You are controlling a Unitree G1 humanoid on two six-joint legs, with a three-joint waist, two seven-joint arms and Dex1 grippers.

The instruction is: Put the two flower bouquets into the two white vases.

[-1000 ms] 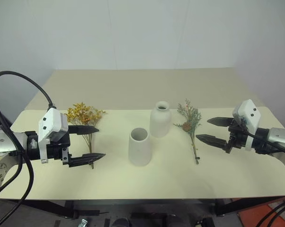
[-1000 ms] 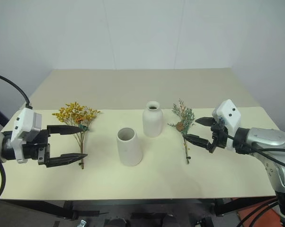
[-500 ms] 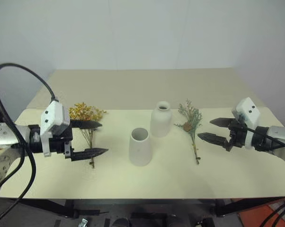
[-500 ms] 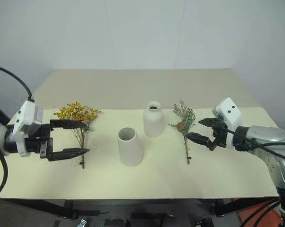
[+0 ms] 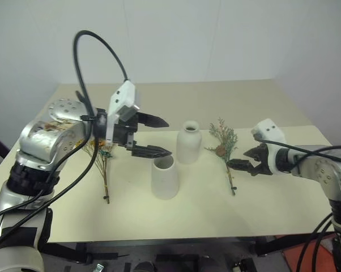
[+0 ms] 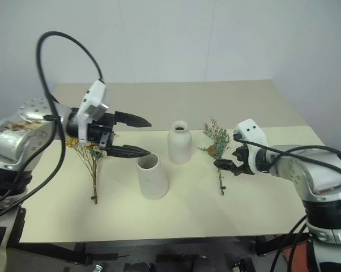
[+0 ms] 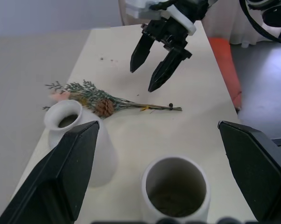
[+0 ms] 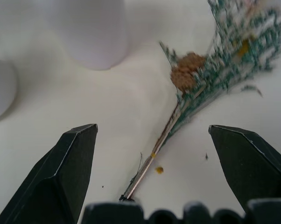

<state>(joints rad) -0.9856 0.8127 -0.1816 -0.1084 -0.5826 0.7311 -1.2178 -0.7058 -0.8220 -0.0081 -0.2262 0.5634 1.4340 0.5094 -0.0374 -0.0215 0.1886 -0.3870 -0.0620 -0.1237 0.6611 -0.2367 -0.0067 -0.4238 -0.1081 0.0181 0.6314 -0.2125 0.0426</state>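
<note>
Reaching across, the left gripper (image 5: 154,136), fingers spread and empty, is now hovering above the cone vase (image 5: 164,177), having left the yellow bunch (image 5: 102,156) lying behind it. The right gripper (image 5: 243,160), also spread wide, is closing in on the green bunch's stem (image 8: 152,161), which is lying between its fingers beside the bottle vase (image 5: 188,143); neither bunch is grasped yet.

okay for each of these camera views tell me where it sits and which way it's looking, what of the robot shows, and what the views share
Left and right eye views: on the head, looking forward and down at the table; both arms show, left end effector, right end effector.
Left wrist view: on the left wrist, looking across the cone vase and bottle vase; its own fingers and the right end effector show.
Right wrist view: on the right wrist, looking down at the green bouquet; own fingers show.
Shared: green bouquet, both vases.
</note>
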